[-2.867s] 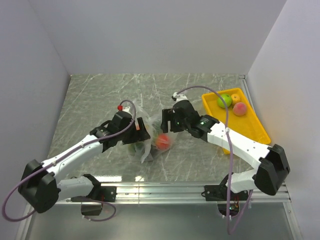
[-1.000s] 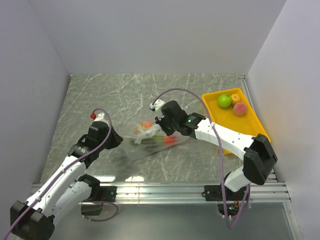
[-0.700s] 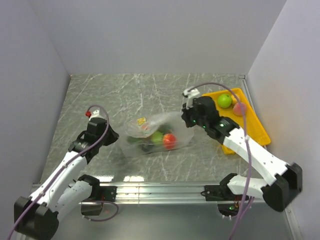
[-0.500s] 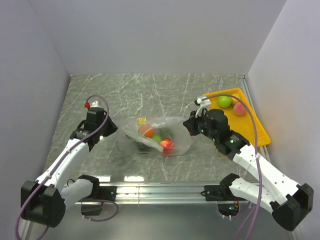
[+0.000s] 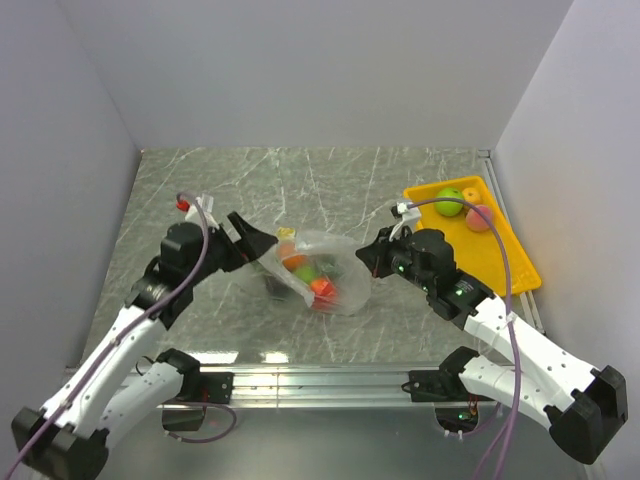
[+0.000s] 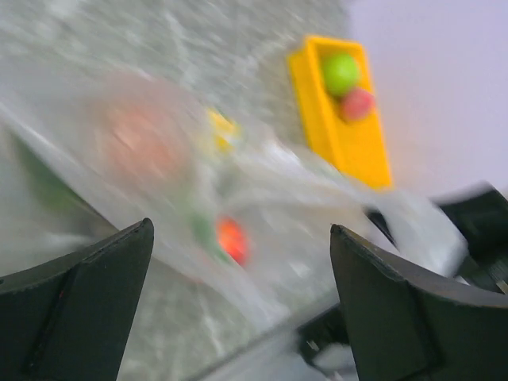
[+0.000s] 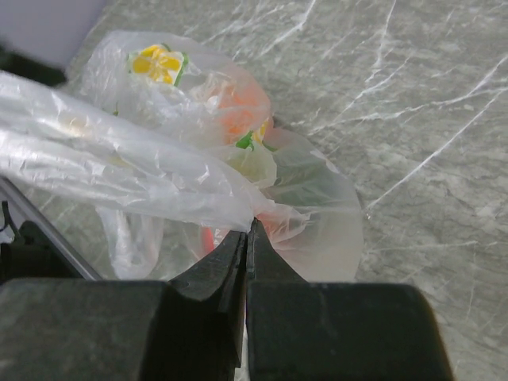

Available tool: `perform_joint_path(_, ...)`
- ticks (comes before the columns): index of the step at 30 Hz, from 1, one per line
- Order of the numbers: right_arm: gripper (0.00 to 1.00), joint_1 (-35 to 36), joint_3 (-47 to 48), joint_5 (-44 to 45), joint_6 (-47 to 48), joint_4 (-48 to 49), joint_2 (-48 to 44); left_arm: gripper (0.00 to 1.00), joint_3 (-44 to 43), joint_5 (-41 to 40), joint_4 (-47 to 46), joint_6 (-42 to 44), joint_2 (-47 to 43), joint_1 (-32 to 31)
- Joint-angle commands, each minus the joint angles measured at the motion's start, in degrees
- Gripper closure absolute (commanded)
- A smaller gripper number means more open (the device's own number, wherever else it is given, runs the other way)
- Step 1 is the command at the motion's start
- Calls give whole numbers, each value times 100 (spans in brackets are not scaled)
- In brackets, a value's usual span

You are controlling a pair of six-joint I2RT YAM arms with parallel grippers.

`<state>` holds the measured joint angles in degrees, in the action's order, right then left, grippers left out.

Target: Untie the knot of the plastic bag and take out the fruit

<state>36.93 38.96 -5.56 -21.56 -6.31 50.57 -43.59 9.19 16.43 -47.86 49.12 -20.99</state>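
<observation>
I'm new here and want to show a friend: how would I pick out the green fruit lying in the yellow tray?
Look to the right side of the grey marbled table, where a yellow tray lies by the white wall. Three fruits sit at its far end. The green fruit is the leftmost, next to a small orange fruit and a pinkish-red fruit.

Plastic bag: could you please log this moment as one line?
right gripper shut on clear crinkly plastic bag | left gripper open | coloured fruit inside
</observation>
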Motion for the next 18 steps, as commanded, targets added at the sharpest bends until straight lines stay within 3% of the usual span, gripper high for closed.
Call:
perform_joint_path(1, 100, 148, 147, 257, -120, 428, 58, 2, 386, -153, -236, -1003, -526, -562)
perform_joint_path(7, 100, 280, 156, 336, -173, 551, 217, 5, 518, -1067, -123, -1428, -193, -1503)
perform_joint_path(8, 100, 297, 156, 345, -182, 569, 226, 6, 579, -1530, -87, -1533, -106, -1669)
perform_joint_path(12, 100, 350, 182, 380, -199, 622, 313, 12, 1124, -2008, -701, -2200, -140, -1785)
perform_joint_path(18, 100, 482, 200, 477, -261, 622, 331, 16, 1178, -2378, -1300, -2185, 430, -1821)
